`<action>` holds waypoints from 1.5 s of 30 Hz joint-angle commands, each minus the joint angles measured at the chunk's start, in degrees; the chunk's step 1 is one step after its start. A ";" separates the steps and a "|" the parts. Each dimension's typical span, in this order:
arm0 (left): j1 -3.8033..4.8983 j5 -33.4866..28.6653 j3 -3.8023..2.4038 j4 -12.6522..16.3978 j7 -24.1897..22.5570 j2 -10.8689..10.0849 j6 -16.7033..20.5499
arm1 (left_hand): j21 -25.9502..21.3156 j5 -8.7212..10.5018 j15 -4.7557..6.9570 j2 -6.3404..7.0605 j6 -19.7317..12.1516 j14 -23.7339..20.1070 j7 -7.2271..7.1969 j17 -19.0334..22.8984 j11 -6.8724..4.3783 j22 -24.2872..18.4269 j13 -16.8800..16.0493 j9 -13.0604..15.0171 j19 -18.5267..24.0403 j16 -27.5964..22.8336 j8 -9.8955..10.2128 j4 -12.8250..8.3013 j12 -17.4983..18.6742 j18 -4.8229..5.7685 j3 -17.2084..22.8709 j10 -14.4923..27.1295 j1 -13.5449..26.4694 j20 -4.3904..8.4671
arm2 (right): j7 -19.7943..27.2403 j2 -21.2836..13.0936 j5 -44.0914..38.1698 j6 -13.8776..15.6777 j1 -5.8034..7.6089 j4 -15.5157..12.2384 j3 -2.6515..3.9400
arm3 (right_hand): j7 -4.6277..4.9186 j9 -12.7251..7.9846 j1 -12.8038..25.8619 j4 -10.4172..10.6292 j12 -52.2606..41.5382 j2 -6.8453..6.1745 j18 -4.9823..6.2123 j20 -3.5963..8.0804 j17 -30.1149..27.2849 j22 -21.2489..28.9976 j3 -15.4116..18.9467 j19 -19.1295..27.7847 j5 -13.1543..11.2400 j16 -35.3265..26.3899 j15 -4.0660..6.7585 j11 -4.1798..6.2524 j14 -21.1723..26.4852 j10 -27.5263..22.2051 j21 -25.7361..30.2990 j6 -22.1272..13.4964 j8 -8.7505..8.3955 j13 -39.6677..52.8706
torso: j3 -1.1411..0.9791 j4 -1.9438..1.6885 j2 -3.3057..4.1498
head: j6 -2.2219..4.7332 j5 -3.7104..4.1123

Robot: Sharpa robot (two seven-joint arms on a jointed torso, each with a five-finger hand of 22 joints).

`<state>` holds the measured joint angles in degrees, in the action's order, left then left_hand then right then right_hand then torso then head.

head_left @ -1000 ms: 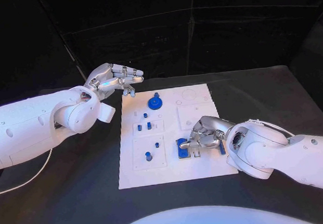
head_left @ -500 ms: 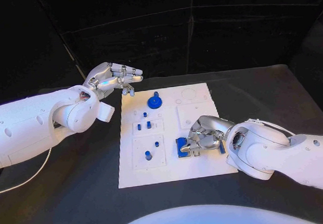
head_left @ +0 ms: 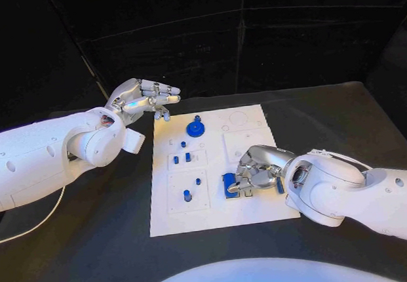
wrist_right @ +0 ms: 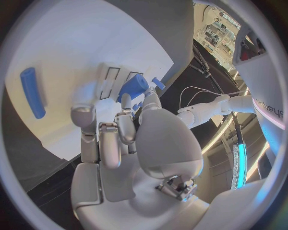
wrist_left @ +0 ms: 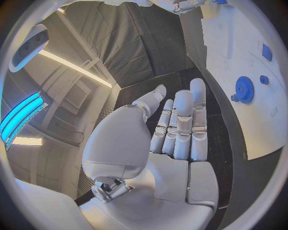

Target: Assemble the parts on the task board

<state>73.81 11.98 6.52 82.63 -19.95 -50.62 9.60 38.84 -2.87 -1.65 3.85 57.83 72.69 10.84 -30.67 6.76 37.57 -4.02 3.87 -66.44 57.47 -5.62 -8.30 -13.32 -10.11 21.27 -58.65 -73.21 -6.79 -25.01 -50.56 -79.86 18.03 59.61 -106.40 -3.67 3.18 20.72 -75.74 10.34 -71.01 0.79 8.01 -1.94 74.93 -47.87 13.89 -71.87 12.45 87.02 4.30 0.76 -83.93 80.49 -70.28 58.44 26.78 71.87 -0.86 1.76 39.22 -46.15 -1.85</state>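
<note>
Task board [head_left: 219, 212] — right hand [head_left: 249, 173] grips blue part [head_left: 230, 183].

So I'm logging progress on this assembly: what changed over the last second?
The right hand drew slightly back toward the robot and leftward over the blue block near the task board's right side, fingers curled at it; whether it grips is unclear. The left hand, blue gear and other parts stayed put.

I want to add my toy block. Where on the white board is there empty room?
The task board is bare along its near edge, below the blue peg and the right hand. Its far right corner, beside the blue gear, is also bare of parts. The left half is crowded with small blue parts.
</note>
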 commanded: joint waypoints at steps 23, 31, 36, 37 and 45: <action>0.07 -0.16 -0.02 0.13 -0.32 -0.31 -0.67 | -0.43 0.11 0.08 -0.39 -0.44 -0.49 -0.15 0.06 0.05 -0.11 -0.01 -0.04 0.12 -0.17 0.39 0.27 -0.31 -0.33 -0.11 0.48 0.20 -0.42 | 2.73 -2.02 0.06 1.62 0.04 -0.75 -0.03 | 0.11 0.45 -0.70 -1.43 -0.13 0.66 -0.49 0.31 7.07 0.55 0.13 0.12 -1.35 -0.44 0.39 0.25 -4.51 0.15 0.61 -1.06 0.18 0.32 | -0.04 0.16 -0.06 | -0.22 0.13; 0.07 -0.16 -0.02 0.07 -0.33 -0.18 -0.71 | -0.43 0.11 0.08 -0.39 -0.44 -0.49 -0.15 0.06 0.05 -0.11 -0.01 -0.04 0.12 -0.17 0.39 0.27 -0.31 -0.33 -0.11 0.48 0.20 -0.42 | 2.51 -5.06 0.60 3.94 0.07 -1.29 -0.03 | 1.70 -0.76 -0.61 -1.51 -0.16 1.25 -0.52 -0.21 6.89 0.96 0.10 0.36 -0.56 -0.55 -0.46 -0.94 -4.46 0.03 0.89 -5.52 -2.87 0.49 | 0.03 0.00 -0.02 | -0.11 0.80; 0.07 -0.16 -0.02 0.07 -0.32 -0.15 -0.66 | -0.43 0.11 0.08 -0.39 -0.44 -0.49 -0.15 0.06 0.05 -0.11 -0.01 -0.04 0.12 -0.17 0.39 0.27 -0.31 -0.33 -0.11 0.48 0.20 -0.42 | 1.59 -9.25 0.69 4.91 0.15 -1.70 -0.03 | 2.57 -1.44 -0.35 -1.47 -0.01 1.49 -0.41 -0.95 6.55 1.65 0.27 0.72 -0.20 -0.72 -1.27 -1.80 -4.39 -0.23 1.29 -6.88 -4.41 0.45 | 0.09 0.05 0.01 | 0.19 1.61; 0.07 -0.16 -0.02 0.07 -0.32 -0.15 -0.66 | -0.43 0.11 0.08 -0.39 -0.44 -0.49 -0.15 0.06 0.05 -0.11 -0.01 -0.04 0.12 -0.17 0.39 0.27 -0.31 -0.33 -0.11 0.48 0.20 -0.42 | 1.46 -9.89 0.67 4.96 0.15 -1.76 -0.03 | 2.56 -1.45 -0.22 -1.41 -0.01 1.50 -0.40 -1.03 6.53 1.64 0.35 0.73 -0.09 -0.73 -1.32 -1.82 -4.38 -0.26 1.29 -6.68 -4.41 0.46 | 0.11 0.13 -0.04 | 0.17 1.75; 0.07 -0.16 -0.02 0.05 -0.35 -0.20 -0.71 | -0.43 0.11 0.08 -0.39 -0.44 -0.49 -0.15 0.06 0.05 -0.11 -0.01 -0.04 0.12 -0.17 0.39 0.27 -0.31 -0.33 -0.11 0.48 0.20 -0.42 | 0.40 -13.73 -0.94 4.43 0.14 -1.71 -0.06 | 2.19 -1.44 0.32 -1.11 0.00 1.66 -0.26 -1.28 6.30 1.59 0.77 0.73 0.94 -0.87 -1.26 -1.59 -4.33 -0.31 1.30 -4.61 -4.20 0.51 | 0.14 0.67 -0.33 | 0.27 2.69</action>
<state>73.81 11.98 6.52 82.64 -19.90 -50.83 9.50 38.61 -2.87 -1.65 3.85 57.63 72.69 10.64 -30.68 6.76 37.53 -4.02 3.87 -66.44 57.47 -5.62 -8.30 -13.32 -10.10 21.27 -58.65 -73.21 -6.79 -23.90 -64.06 -79.56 21.68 59.68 -107.97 -3.74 5.35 19.32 -76.07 9.18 -71.39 2.38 8.01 -2.76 74.91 -46.27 14.30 -71.05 13.05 86.53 3.37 -0.74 -84.04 80.24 -69.20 53.52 22.61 72.43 -0.68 2.14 39.03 -45.85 0.63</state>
